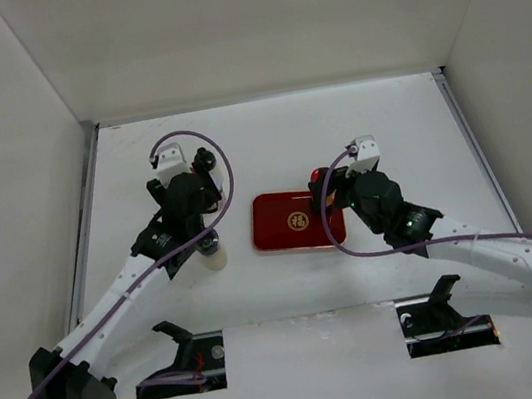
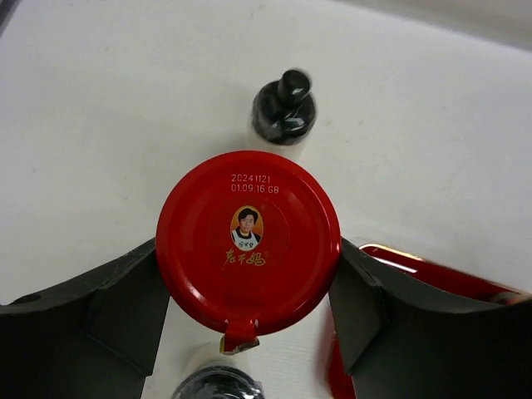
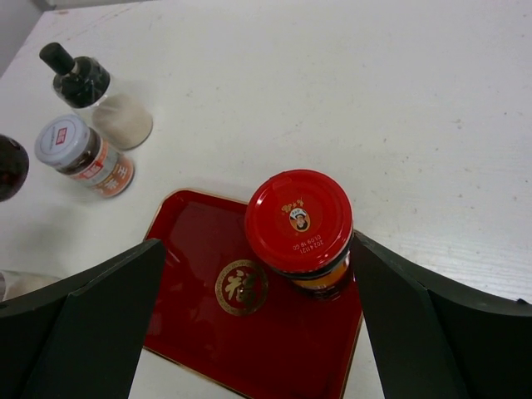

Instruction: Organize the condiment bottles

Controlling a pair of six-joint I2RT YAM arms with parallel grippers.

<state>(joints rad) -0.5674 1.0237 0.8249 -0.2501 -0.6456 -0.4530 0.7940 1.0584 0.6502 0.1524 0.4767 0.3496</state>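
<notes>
We see a white table with a flat red tray near its middle. Left of the tray and apart from it, a black-topped bottle and a white-capped bottle stand close together. A pale bottle stands off the tray's near left corner. A red-capped jar is at the tray's far right corner, and a second red-capped jar is left of the tray. The first stands on the tray, and our left gripper holds the second above the table.
</notes>
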